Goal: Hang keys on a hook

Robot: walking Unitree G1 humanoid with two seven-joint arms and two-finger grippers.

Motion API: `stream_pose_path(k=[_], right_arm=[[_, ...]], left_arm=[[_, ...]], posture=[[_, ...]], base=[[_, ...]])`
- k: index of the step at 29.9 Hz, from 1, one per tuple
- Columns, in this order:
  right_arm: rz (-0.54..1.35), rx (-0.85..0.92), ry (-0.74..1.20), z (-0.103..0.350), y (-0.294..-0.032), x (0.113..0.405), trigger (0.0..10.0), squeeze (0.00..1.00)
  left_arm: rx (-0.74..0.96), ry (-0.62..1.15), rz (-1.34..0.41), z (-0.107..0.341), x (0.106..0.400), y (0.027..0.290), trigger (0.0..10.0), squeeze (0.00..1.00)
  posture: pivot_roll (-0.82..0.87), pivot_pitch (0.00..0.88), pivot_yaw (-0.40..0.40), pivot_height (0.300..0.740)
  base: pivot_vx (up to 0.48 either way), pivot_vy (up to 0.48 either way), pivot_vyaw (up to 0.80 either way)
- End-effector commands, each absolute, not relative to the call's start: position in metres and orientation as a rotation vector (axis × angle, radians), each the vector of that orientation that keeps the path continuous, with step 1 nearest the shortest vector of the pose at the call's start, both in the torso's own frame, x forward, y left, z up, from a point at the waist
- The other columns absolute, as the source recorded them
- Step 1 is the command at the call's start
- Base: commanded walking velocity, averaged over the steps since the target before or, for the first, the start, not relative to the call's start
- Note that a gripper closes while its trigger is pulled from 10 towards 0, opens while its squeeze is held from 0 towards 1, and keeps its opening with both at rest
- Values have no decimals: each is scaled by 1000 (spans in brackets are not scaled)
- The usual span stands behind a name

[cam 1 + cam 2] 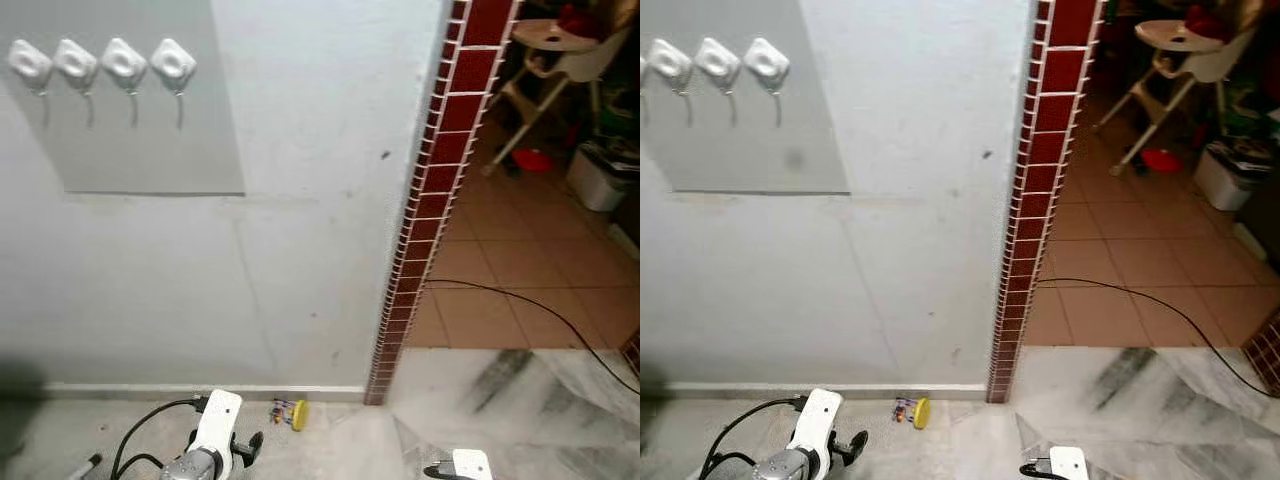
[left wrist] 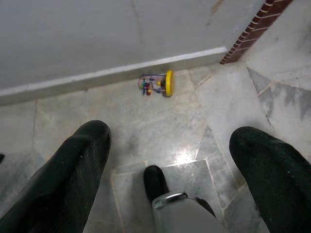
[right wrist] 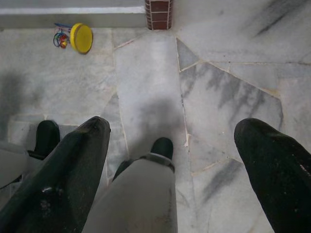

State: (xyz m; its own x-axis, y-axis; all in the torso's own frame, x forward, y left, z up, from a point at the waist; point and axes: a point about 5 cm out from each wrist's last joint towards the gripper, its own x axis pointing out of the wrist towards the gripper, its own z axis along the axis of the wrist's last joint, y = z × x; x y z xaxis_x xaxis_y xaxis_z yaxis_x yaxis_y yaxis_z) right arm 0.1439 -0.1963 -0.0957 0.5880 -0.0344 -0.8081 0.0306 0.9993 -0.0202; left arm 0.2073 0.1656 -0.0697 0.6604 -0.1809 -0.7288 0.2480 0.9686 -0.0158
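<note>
A bead toy lies on the floor by the wall; both end effectors (image 2: 170, 160) (image 3: 175, 165) hang wide open, empty. I'd find the keys, pinch the ring.

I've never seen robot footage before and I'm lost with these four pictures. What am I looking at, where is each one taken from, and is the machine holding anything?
This is a walking humanoid robot with two arms. The two upper pictures come from the two eyes of a camera on its head, looking forward and down at a grey wall with a row of white hooks and a red brick pillar edge. The two lower pictures come from cameras on its wrists, each looking along that arm's two black fingers toward the marble floor.

The left gripper and the right gripper both hang low with fingers spread apart, holding nothing.

On the floor by the skirting lies a bead toy with a round yellow base. A black cable crosses the tiled room beyond.
</note>
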Motion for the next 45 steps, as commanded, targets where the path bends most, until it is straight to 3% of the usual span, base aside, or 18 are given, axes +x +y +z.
stream_pose_path(k=[1,45], right_arm=[[-51,2,932,-95,-197,145,10000,0],[-45,-2,911,-93,-200,146,10000,0]], left_arm=[[85,807,-222,-68,211,169,10000,0],[-14,732,-222,-55,232,155,10000,0]], posture=[[-30,0,11,740],[-36,0,16,740]], base=[[0,0,800],[0,0,800]])
